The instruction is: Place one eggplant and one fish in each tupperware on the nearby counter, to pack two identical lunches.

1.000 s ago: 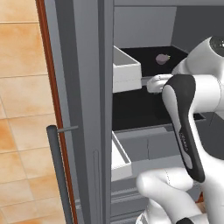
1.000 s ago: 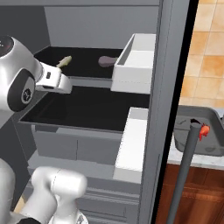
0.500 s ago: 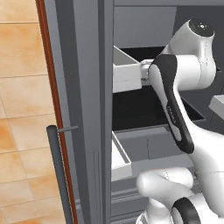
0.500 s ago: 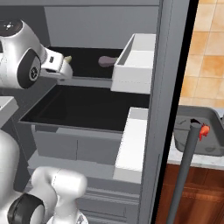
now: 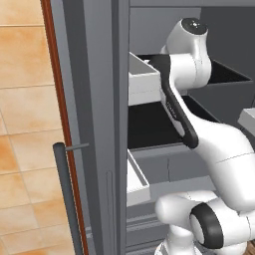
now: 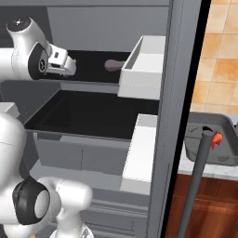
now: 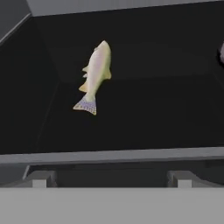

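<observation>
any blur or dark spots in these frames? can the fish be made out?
Hand view: soft, low-res; fish stands out pale against the near-black shelf, tail detail smeared. Right base view: sharp; shelf interior dark, a greyish lump there too dim to identify. Left base view: crisp, flat lighting, no glare.

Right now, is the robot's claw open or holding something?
Gripper: jaws open, holding nothing; the pale fish lies ahead on the dark shelf, untouched.
</observation>
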Controlling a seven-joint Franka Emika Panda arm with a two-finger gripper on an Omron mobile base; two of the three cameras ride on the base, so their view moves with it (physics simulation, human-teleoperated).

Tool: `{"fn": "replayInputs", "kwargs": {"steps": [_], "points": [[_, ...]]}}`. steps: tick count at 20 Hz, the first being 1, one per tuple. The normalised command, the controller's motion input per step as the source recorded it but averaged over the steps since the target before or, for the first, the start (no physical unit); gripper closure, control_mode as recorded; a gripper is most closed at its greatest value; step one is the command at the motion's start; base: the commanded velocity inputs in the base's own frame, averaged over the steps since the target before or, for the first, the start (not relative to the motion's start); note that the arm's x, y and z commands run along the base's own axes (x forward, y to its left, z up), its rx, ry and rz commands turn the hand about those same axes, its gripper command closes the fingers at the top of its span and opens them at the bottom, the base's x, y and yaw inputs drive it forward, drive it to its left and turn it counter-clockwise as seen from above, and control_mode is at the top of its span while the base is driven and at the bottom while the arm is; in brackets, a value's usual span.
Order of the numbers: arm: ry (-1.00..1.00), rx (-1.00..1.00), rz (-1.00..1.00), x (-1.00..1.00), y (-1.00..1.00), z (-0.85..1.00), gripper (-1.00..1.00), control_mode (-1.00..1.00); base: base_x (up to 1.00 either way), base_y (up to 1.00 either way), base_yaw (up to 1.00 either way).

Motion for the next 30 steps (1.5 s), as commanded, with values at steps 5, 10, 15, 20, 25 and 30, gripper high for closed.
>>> {"fn": "replayInputs", "kwargs": {"steps": [5, 10, 15, 20, 25, 30], "points": [[0.03, 0.0, 0.0, 0.84, 0.32, 0.0, -1.0, -1.0, 0.0, 0.0, 0.0], [0.0, 0.0, -0.04, 0.8, 0.12, 0.0, -1.0, -1.0, 0.0, 0.0, 0.0], [0.0, 0.0, -0.13, 0.66, 0.05, -0.1, -1.0, -1.0, 0.0, 0.0, 0.0], [0.0, 0.0, -0.11, 0.67, 0.16, -0.16, -1.0, -1.0, 0.0, 0.0, 0.0], [0.08, 0.0, -0.14, 0.35, 0.02, -0.34, -1.0, -1.0, 0.0, 0.0, 0.0], [0.12, 0.0, -0.16, 0.08, -0.01, -0.38, 1.0, -1.0, 0.0, 0.0, 0.0]]}}
